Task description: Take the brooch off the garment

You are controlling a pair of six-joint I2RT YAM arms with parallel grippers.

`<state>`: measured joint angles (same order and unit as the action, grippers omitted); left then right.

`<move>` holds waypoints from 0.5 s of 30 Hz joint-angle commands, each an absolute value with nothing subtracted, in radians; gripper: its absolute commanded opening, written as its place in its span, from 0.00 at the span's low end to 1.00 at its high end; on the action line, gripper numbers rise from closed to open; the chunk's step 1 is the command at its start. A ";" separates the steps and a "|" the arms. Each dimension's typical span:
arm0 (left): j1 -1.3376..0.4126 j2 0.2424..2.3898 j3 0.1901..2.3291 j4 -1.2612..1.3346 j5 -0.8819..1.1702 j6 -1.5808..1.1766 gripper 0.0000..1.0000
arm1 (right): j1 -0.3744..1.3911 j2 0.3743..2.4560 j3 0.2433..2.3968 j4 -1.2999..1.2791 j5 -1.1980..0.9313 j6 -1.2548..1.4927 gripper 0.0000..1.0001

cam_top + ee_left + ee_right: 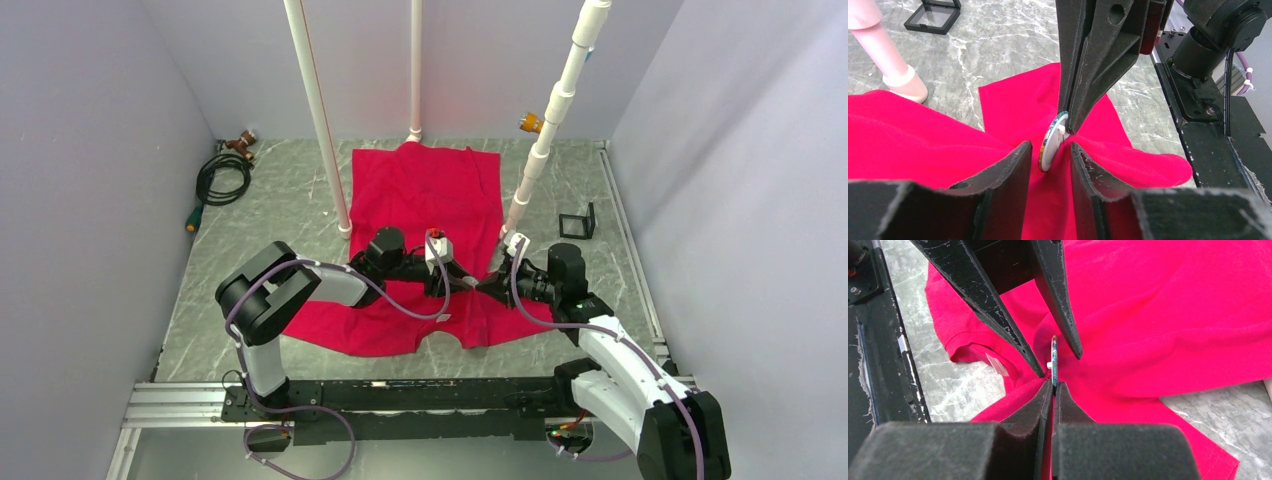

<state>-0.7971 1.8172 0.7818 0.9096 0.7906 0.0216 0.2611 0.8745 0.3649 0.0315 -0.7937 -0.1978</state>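
- Pinching the brooch (1048,150) by its rim, the right gripper (1068,127) has both fingers pressed flat together, with the thin disc's edge caught at their tips.
- The brooch stands on edge, raised off the tabletop. Its white back carries a small white stud, and a band of darker colour shows along its rim.
- The left gripper (1060,365) has its jaws apart, one finger on each side of the brooch and red cloth gathered between them. Neither finger plainly touches the disc.
- The red T-shirt (420,190) lies spread on the grey marbled table (280,200). It is drawn up into a peak of folds where the brooch sits.
- That peak is in the shirt's near half, right of its middle. It lies close to the neckline, where a small white label (997,365) shows just beside the left gripper's finger.
- Both arms reach in from the near edge, and the two grippers meet tip to tip over the cloth.
- A white pipe (318,110) stands with its foot at the shirt's left edge. A jointed white pipe (555,110) stands at its right edge, and a third pipe (415,65) stands behind the far hem.
- A small black frame (577,225) sits on the table to the right of the shirt, well apart from it.
- A coiled black cable (222,180) lies in the far left corner.
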 commanded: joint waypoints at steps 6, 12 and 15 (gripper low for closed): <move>-0.795 1.831 0.816 0.961 0.799 -0.066 0.45 | 0.258 0.859 0.370 0.076 -0.809 -0.198 0.00; -0.796 1.828 0.822 0.952 0.761 -0.091 0.41 | 0.258 0.855 0.370 0.074 -0.817 -0.204 0.00; -0.796 1.827 0.835 0.913 0.738 -0.078 0.40 | 0.258 0.856 0.369 0.074 -0.814 -0.202 0.00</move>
